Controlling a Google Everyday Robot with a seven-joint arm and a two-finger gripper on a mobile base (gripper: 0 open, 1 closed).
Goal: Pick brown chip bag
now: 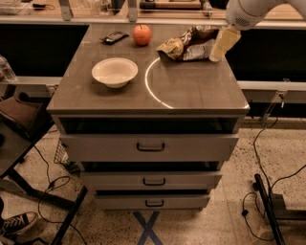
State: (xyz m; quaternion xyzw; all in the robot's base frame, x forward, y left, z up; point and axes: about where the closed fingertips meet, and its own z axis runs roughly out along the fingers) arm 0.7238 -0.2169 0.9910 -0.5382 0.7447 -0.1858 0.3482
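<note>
The brown chip bag [187,44] lies crumpled at the back right of the cabinet top [191,91], dark brown with tan and silvery patches. My gripper [223,45], pale yellow under the white arm [244,12], hangs at the bag's right end and overlaps its edge in the view. Whether it touches the bag I cannot tell.
A white bowl [114,72] sits left of centre. A red apple [142,34] and a dark flat device [114,37] lie at the back. A bright curved line [149,88] crosses the top. Three drawers [150,146] stand slightly open below. Cables [260,201] lie on the floor.
</note>
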